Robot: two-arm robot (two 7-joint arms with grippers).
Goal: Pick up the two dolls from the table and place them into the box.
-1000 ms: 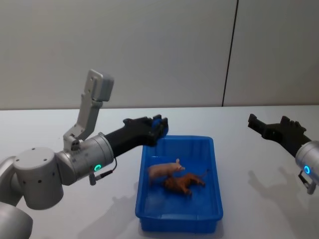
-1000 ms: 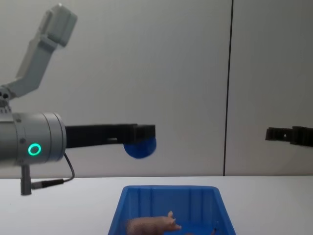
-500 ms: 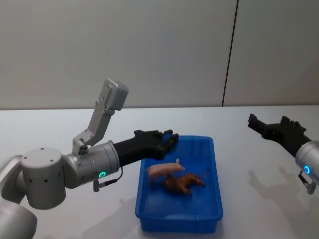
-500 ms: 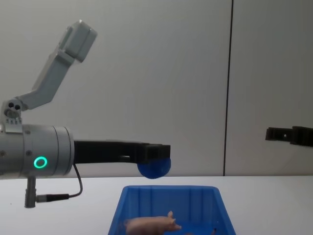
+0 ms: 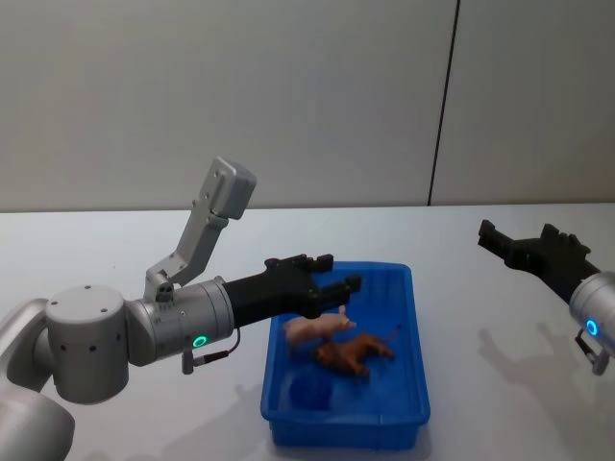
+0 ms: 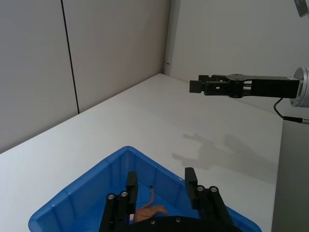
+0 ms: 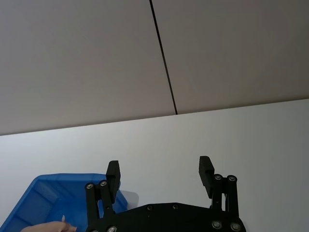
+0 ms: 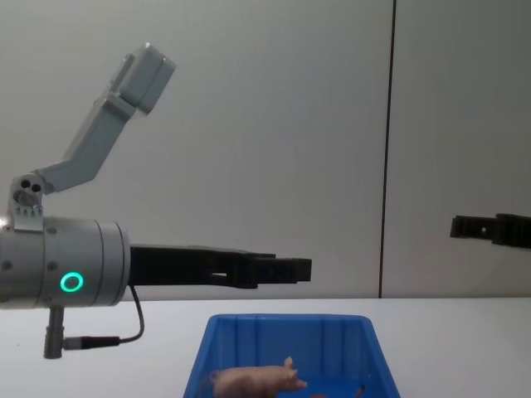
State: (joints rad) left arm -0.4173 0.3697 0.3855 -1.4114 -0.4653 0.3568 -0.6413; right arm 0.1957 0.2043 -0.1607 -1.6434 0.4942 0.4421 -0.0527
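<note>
Head view: both dolls, the pig and the brown figure, lie touching inside the box on the desk, so I'd call the job done. My left hand hangs above the box's rim, fingers apart and holding nothing. My right hand is parked well off to the box's right, fingers apart too.

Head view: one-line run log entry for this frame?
left gripper: open, over blue box | right gripper: open, parked off right side | pink pig + brown doll: both in box

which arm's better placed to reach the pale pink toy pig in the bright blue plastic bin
Left. The left gripper hangs open over the bright blue plastic bin, just above the pale pink toy pig. The right gripper, also open, is off over the white table.
</note>
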